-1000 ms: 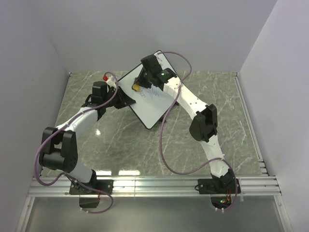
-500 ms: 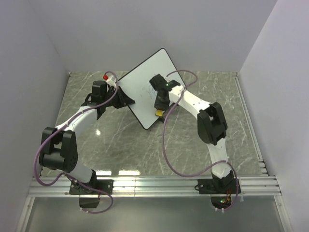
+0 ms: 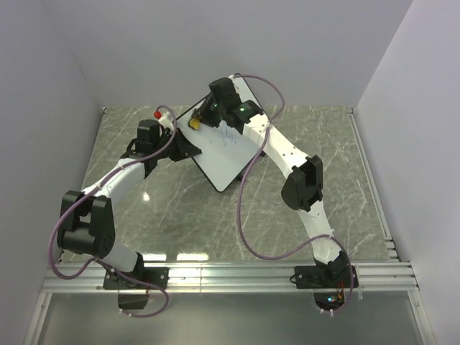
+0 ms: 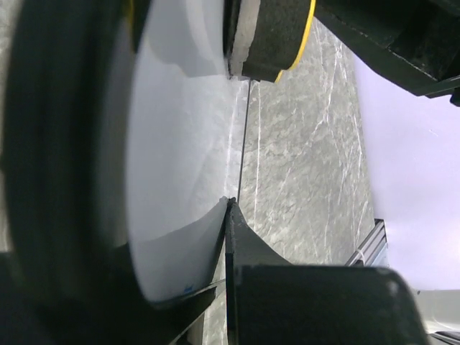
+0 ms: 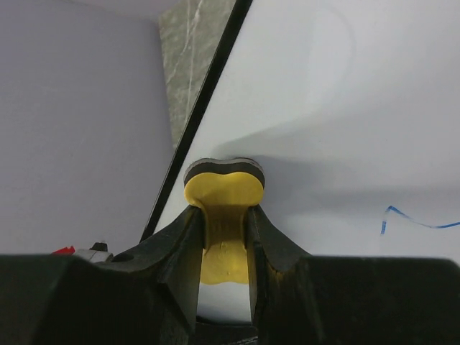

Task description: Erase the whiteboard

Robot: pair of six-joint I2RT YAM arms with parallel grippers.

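The whiteboard (image 3: 215,159) stands tilted at the back middle of the table, with faint blue scribbles (image 3: 228,136) near its centre. My left gripper (image 3: 185,147) is shut on the board's left edge; in the left wrist view its fingers (image 4: 237,237) clamp the thin black rim of the white board (image 4: 180,144). My right gripper (image 3: 203,117) is shut on a yellow eraser (image 3: 195,122) with a dark felt face, pressed on the board near its upper left edge. The right wrist view shows the eraser (image 5: 223,188) on the board (image 5: 345,100) and a blue stroke (image 5: 417,223) to its right.
A red-tipped fitting sits on the left gripper; its red tip also shows in the right wrist view (image 5: 63,250). Grey walls close the back and both sides. The eraser (image 4: 277,39) shows at the top of the left wrist view.
My right gripper swept the eraser down to the board's lower edge, then back up to the upper left edge. The left gripper kept its hold on the board.
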